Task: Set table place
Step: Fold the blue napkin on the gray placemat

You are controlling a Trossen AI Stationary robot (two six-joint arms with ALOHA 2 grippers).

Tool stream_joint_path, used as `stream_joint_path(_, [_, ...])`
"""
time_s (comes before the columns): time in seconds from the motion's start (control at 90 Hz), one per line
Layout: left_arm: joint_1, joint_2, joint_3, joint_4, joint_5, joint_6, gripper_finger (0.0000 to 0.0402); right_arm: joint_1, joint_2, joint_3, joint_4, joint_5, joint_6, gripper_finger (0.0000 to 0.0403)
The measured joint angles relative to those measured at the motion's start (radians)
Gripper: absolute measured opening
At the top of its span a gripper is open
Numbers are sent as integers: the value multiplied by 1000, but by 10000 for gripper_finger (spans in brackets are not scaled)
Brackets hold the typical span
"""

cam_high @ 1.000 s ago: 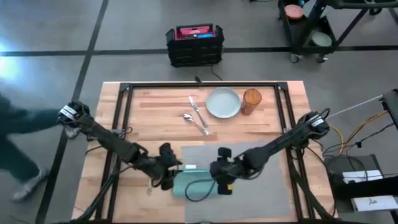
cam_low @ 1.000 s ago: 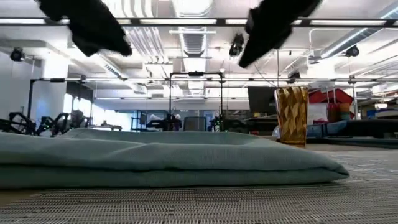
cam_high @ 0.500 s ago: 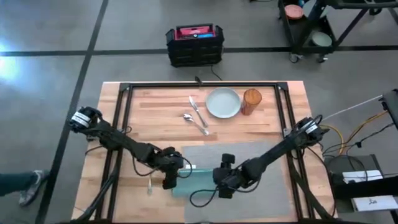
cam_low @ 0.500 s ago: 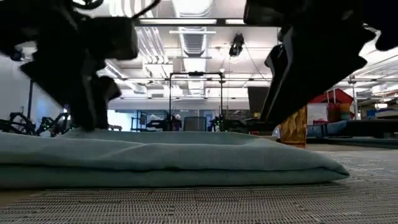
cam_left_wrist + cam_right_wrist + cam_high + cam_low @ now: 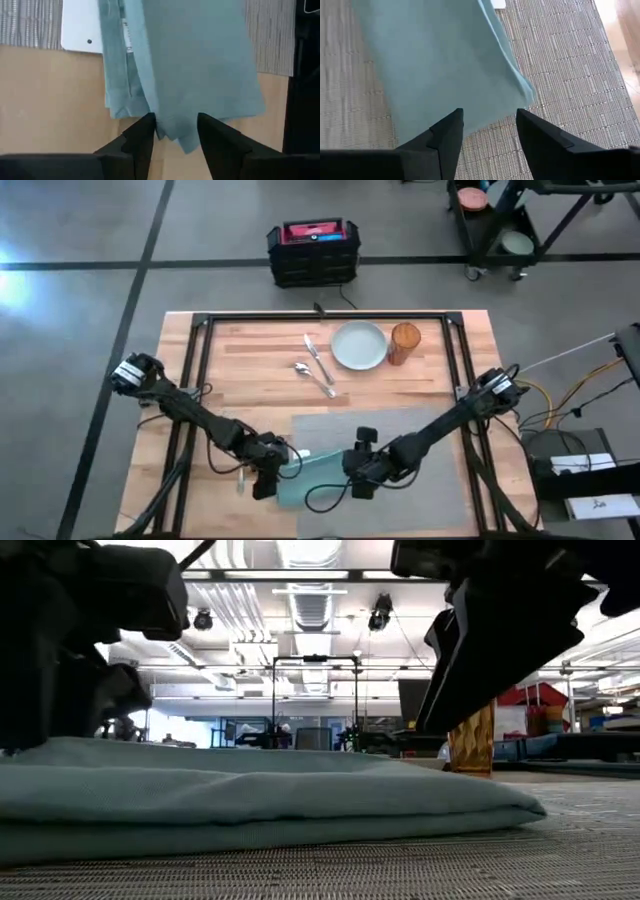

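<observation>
The light wooden table (image 5: 250, 365) carries a grey woven placemat (image 5: 420, 500) with a folded teal napkin (image 5: 318, 478) at its left edge, part of it hanging over onto bare wood. The left gripper (image 5: 262, 486) and right gripper (image 5: 357, 483) sit at the napkin's 2 ends, fingers apart. Well beyond both grippers lie the knife (image 5: 317, 360), spoon (image 5: 313, 378), pale plate (image 5: 359, 345) and amber glass (image 5: 404, 342).
</observation>
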Motion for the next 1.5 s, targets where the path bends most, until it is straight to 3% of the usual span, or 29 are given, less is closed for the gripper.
stream_joint_path(0.189, [35, -16, 8, 0, 1, -1, 136, -2, 0, 0, 2, -1, -1, 175])
stream_joint_path(0.356, [99, -13, 11, 59, -14, 0, 176, 1, -1, 0, 1, -2, 2, 175])
stream_joint_path(0.567, [127, 89, 17, 195, -13, 60, 232, 18, -2, 0, -5, -2, 36, 168])
stream_joint_path(0.733, [131, 197, 73, 205, -20, 81, 236, 41, -2, -1, -3, -2, 36, 167])
stream_joint_path(0.989, [131, 266, 148, 203, -15, 105, 176, 51, -2, -22, 2, -1, 70, 171])
stream_joint_path(1.3, [134, 259, 141, 131, -1, 104, 13, 51, -4, -67, 0, 0, 93, 158])
stream_joint_path(1.5, [132, 215, 138, 18, 3, 104, 5, 51, -49, -52, -91, 0, 89, 149])
